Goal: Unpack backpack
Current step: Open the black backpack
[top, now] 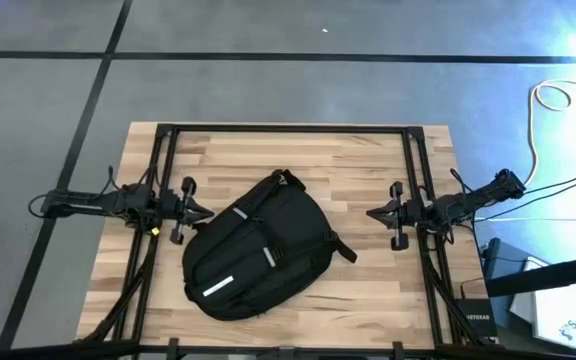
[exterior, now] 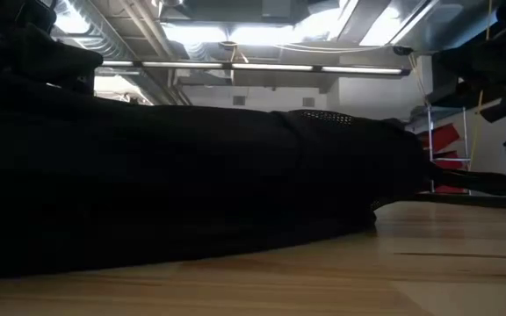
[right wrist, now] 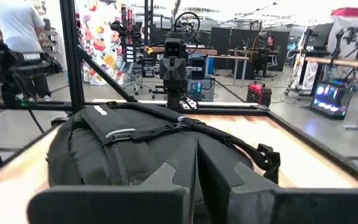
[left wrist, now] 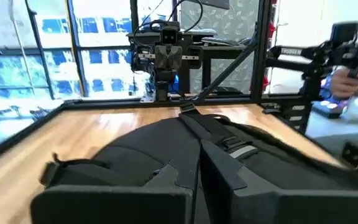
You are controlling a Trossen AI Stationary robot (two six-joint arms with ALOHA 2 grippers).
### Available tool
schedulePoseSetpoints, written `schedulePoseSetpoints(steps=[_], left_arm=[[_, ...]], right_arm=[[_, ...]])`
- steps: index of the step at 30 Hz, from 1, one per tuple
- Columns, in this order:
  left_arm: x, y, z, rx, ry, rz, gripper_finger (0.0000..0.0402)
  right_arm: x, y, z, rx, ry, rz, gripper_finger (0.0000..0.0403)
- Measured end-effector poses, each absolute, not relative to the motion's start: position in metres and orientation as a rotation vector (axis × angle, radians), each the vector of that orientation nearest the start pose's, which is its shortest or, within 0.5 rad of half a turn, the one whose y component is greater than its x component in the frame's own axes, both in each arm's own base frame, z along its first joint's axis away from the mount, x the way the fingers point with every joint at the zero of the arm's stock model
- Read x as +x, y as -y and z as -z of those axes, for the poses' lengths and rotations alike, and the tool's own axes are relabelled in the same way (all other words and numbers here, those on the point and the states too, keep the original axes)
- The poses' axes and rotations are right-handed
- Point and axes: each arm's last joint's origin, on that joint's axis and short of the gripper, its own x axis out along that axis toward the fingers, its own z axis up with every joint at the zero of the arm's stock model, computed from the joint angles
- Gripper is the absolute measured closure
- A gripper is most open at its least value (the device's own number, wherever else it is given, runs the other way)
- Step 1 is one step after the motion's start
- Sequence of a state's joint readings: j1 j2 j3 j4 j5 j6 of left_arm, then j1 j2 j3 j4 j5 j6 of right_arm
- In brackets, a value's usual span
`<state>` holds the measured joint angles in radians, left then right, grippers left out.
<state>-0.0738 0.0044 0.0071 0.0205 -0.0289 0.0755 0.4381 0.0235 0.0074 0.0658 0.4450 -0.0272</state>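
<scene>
Backpack [top: 258,250]: black, soft fabric, rounded. Lies flat at the middle of the table [top: 368,165], top loop [top: 286,179] toward the far edge, grey stripes facing up. Looks closed; no contents showing.

Handling, as judged: limp and yielding, likely to sag and fold when lifted. Weight unknown, since whatever is inside cannot be seen. Fabric probably grippy rather than slick; not fragile.

Hold points, as judged: top loop best for a lift or a steadying pull. Strap [top: 343,250] trailing off the side nearest the right arm also offers a hold. Zip pull too small to make out from above; needs finding before opening.

Left gripper [top: 200,211]: just beside the backpack on its left side, level with its upper half, not touching. Fingers pressed together, empty.

Right gripper [top: 373,213]: well apart from the backpack on its right side, facing it. Fingers pressed together, empty.

Stage, as judged: unpacking not begun; both grippers must spread before any hold.
</scene>
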Motion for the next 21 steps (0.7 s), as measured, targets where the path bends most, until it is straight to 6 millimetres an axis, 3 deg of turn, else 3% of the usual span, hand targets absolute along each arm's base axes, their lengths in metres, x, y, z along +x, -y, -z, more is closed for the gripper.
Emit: schedulePoseSetpoints(steps=[5, 17, 21], left_arm=[[0.0972, 0.0057, -0.1694, 0.166, 0.044, 0.018, 0.0402], [0.0971, 0.0053, -0.1722, 0.083, 0.070, 0.008, 0.0402], [0.0971, 0.0034, -0.1725, 0.106, 0.070, -0.051, 0.0402]], right_arm=[[0.0920, -0.0293, -0.1704, 0.039, 0.045, 0.006, 0.0403], [0.0919, -0.0286, -0.1714, 0.072, 0.055, 0.030, 0.0403], [0.0912, -0.0276, -0.1793, 0.084, 0.131, 0.052, 0.0403]])
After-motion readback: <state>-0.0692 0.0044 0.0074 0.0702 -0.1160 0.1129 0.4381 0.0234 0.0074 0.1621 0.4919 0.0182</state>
